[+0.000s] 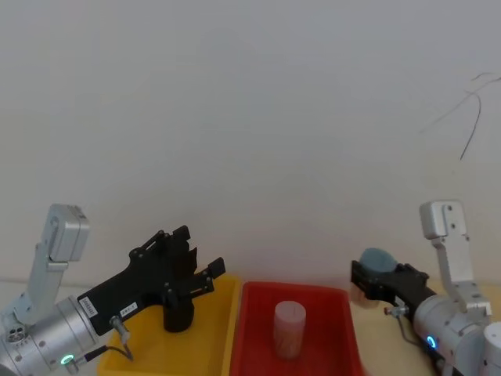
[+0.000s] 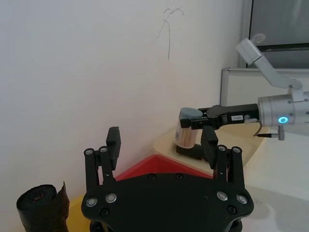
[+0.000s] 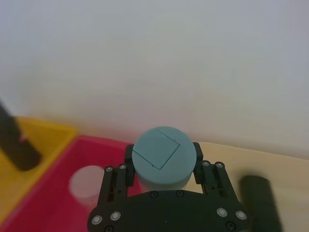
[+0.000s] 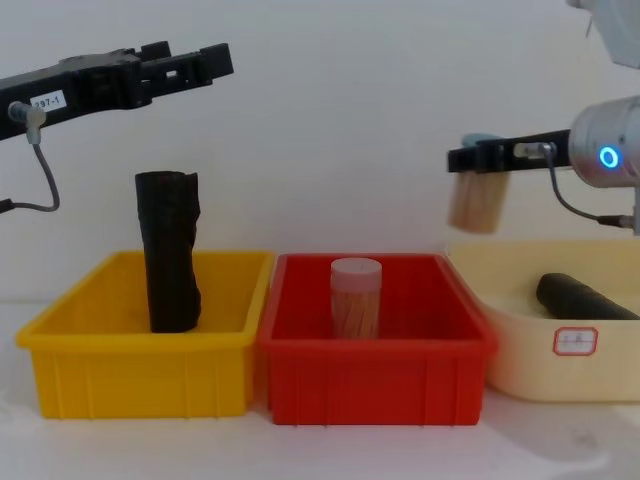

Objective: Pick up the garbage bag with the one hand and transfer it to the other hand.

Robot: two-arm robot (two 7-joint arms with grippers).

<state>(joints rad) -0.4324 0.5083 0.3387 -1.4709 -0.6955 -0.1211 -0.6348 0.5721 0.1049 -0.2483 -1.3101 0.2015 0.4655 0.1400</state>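
The garbage bag [image 4: 170,250], a tall black roll, stands upright in the yellow bin [image 4: 140,338], also seen from the head [image 1: 178,313] and the left wrist [image 2: 41,208]. My left gripper [image 4: 212,60], labelled "297-1", hovers open above and in front of that roll [image 1: 201,252], with nothing between its fingers [image 2: 161,137]. My right gripper [image 4: 470,158] is raised over the gap between the red and cream bins. It is shut on a tan jar [image 4: 476,205] with a grey-blue lid [image 3: 164,157].
A red bin [image 4: 370,352] in the middle holds a pink-lidded jar [image 4: 356,298]. A cream bin [image 4: 520,352] on the right holds a second black roll [image 4: 585,297] lying flat. A white wall stands close behind the bins.
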